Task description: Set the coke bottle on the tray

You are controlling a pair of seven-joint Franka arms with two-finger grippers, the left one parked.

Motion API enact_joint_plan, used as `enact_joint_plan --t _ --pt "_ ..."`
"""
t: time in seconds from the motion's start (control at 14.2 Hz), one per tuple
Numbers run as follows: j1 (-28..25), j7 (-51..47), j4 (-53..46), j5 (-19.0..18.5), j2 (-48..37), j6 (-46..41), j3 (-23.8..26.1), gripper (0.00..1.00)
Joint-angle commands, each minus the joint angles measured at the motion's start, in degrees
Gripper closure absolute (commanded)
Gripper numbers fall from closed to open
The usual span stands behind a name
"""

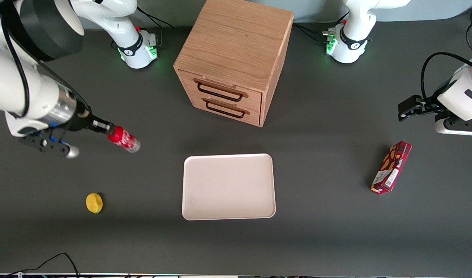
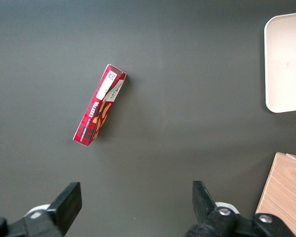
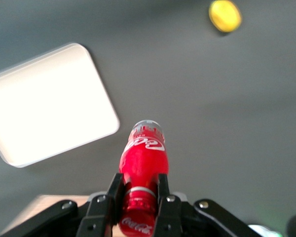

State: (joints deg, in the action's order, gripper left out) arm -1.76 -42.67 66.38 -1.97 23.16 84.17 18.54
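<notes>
Tray [image 1: 228, 187] bare, end effector [image 1: 104, 127] gripping coke bottle [image 1: 123, 139]

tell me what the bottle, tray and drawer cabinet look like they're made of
Coke bottle, held in the gripper: likely clear plastic, glossy red label, see-through base. Tray: probably matte plastic, uniform pale pinkish-white, moulded rounded rim. Drawer cabinet: wood or veneer, visible grain, dark handles.

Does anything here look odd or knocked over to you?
Nothing is spilled or broken. The gripper, over the working arm's end of the table, holds the coke bottle tilted by its neck, clear of the bare tray. The snack box lies flat and askew toward the parked arm's end.
</notes>
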Motion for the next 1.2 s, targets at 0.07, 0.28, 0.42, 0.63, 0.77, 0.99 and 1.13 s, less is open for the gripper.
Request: enact_joint_plan --t 0.07,0.28,0.42,0.63,0.77,0.99,1.13 --pt "-4.64 -15.82 -15.67 -3.03 17.24 6.32 1.67 1.00" --pt "-6.93 -23.76 -15.67 -5.57 24.63 17.14 1.67 1.00" --pt "-8.08 -26.31 -15.49 -8.12 27.19 19.80 1.76 1.00" --pt "-9.40 -29.31 -15.40 -13.04 30.97 23.06 2.37 1.00" --pt "-9.31 -29.31 -15.23 -13.50 31.33 23.41 3.25 1.00" --pt "-9.14 -28.96 -15.23 -13.50 31.33 23.41 3.34 0.00" --pt "-8.26 -28.35 -15.32 -13.58 29.24 20.53 3.95 0.00"
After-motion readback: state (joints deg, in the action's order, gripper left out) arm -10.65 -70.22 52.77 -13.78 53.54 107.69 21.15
